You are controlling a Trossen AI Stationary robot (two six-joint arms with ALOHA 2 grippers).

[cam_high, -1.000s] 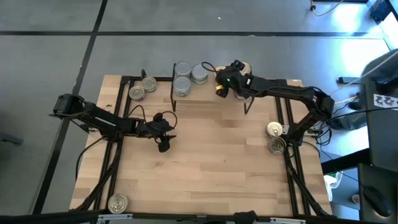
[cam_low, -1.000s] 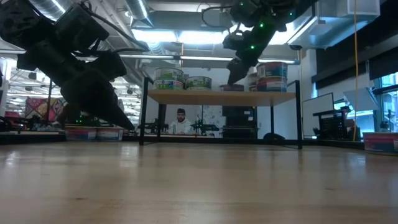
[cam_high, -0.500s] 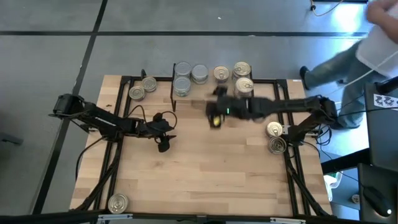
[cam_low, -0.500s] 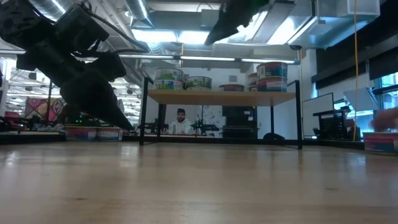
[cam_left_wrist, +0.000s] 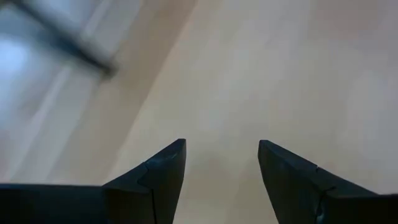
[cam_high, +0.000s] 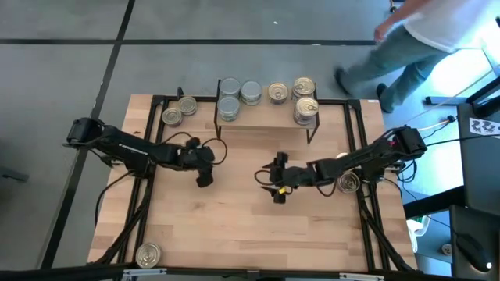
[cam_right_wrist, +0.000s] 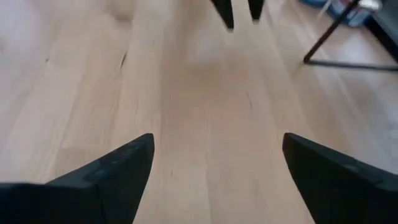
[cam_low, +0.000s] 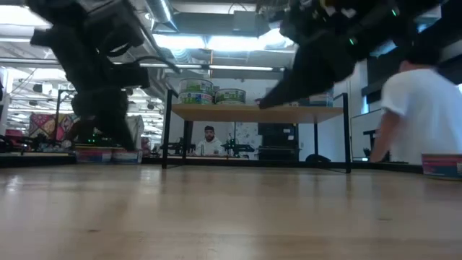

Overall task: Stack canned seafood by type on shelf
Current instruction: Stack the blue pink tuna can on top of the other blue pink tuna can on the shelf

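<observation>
My right claw (cam_high: 279, 190) hangs over the middle of the desk (cam_high: 250, 234), fingers spread wide with nothing between them, as my right wrist view shows only bare wood between the two dark tips. My left claw (cam_high: 205, 178) sits over the desk's left-centre, also parted and empty. The shelf (cam_high: 269, 117) stands at the far edge of the desk, and it already carries a good share of the tins: silver-topped tins (cam_high: 229, 97) grouped at its left end, at least two deep there by the level view, with another silver one just beside them, and gold-topped tins (cam_high: 305, 97) at its right end, stacked as well, with one more gold tin (cam_high: 278, 94) next to them. So the sorting by type looks well begun, silver on one side and gold on the other. I judge several tins are left: two tins (cam_high: 179, 111) on the desk just left of the shelf, a pair of tins (cam_high: 344, 173) near the right edge close under my right arm, and a lone tin (cam_high: 148, 254) at the near left corner. A person (cam_high: 414, 39) is walking past beyond the far right corner, close by the desk.
</observation>
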